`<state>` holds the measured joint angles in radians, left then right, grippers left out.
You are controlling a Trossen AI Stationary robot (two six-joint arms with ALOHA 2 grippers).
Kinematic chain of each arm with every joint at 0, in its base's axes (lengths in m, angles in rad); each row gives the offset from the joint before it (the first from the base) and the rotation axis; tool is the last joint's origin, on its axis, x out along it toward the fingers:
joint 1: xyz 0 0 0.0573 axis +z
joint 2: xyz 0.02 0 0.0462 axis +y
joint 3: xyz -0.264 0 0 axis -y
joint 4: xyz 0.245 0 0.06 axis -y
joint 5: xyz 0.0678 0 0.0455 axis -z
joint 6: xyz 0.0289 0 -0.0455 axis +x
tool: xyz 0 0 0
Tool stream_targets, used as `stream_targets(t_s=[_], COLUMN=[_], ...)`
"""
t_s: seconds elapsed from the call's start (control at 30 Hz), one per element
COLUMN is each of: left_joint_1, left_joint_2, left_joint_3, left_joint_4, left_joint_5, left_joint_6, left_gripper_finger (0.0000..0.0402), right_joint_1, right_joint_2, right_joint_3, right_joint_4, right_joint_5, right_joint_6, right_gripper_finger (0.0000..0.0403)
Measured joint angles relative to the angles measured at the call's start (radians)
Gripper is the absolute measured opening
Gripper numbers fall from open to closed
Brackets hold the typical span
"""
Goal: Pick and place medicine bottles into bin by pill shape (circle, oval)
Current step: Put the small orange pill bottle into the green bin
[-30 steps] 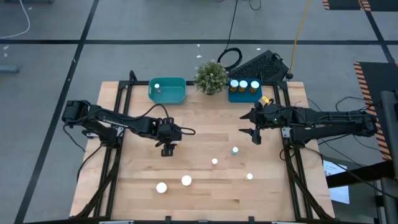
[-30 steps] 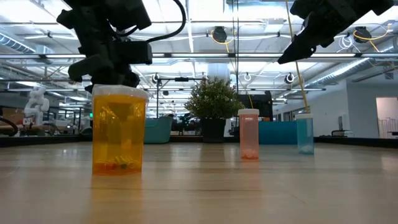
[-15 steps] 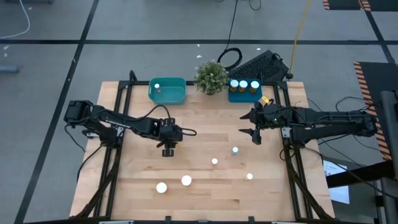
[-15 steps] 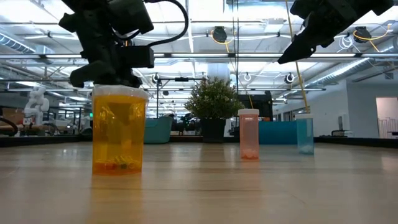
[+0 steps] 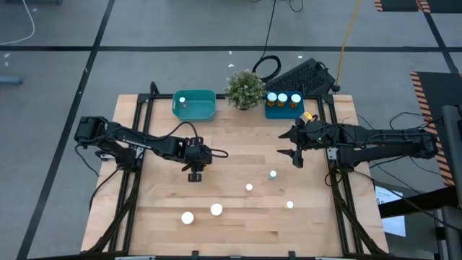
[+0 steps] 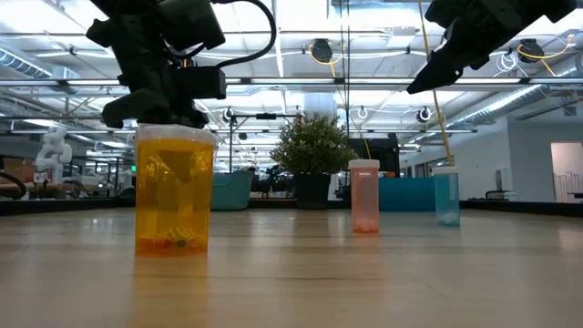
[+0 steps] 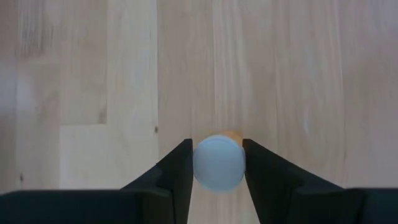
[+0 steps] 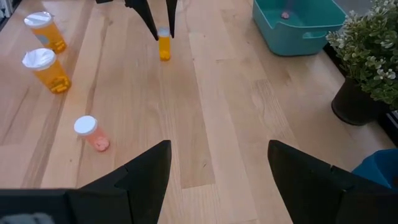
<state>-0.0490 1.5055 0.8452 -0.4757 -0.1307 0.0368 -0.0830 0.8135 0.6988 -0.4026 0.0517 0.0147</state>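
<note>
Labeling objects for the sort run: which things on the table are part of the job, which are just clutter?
Part of the job:
- small amber bottle between the left gripper fingers
- loose bottles on the table
- teal bin, one bottle inside
- blue bin, three bottles inside
- right gripper, open, empty

Lying about:
- potted plant
- black keyboard behind the blue bin

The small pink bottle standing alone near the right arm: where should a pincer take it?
Grip the small pink bottle just under its white cap, coming straight down from above. It stands upright with clear table around it, and the open right pincer is nearest.
</note>
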Motion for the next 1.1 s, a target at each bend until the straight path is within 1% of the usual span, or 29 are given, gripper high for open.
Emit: stream_targets(t_s=[0.13,0.27,0.4,0.5,0.57,0.7,0.8,0.9,1.0,1.1], left_joint_1=[0.006,0.036,0.088,0.145,0.193,0.307,0.406,0.514,0.626,0.722], left_joint_2=[-0.015,-0.045,-0.083,-0.1,-0.107,-0.105,-0.105,-0.106,-0.103,-0.069], left_joint_3=[0.0,0.0,0.037,0.1,0.149,0.243,0.298,0.324,0.325,0.325], left_joint_4=[-0.009,-0.024,-0.085,-0.123,-0.166,-0.196,-0.178,-0.165,-0.153,-0.135], left_joint_5=[-0.006,-0.009,-0.022,-0.045,-0.055,-0.055,-0.048,-0.013,0.025,0.06], left_joint_6=[0.026,0.049,0.097,0.165,0.215,0.325,0.402,0.451,0.482,0.495], left_gripper_finger=[0.0132,0.0132,0.0132,0.0132,0.0132,0.0132,0.0132,0.0132,0.0132,0.0132], right_joint_1=[0.0,0.0,0.0,0.0,0.0,0.0,0.0,0.0,0.0,0.0], right_joint_2=[0.0,0.0,0.0,0.0,0.0,0.0,0.0,0.0,0.0,0.0], right_joint_3=[0.0,0.0,0.0,0.0,0.0,0.0,0.0,0.0,-0.005,-0.031], right_joint_4=[0.0,0.002,0.003,0.006,0.016,0.019,0.018,0.018,0.029,0.055], right_joint_5=[0.0,0.0,0.0,0.001,0.002,0.003,0.003,0.003,0.003,0.001], right_joint_6=[0.0,0.0,0.0,0.0,0.0,0.0,0.0,0.003,0.012,0.014], right_gripper_finger=[0.0263,0.0263,0.0263,0.0263,0.0263,0.0263,0.0263,0.0263,0.0263,0.0263])
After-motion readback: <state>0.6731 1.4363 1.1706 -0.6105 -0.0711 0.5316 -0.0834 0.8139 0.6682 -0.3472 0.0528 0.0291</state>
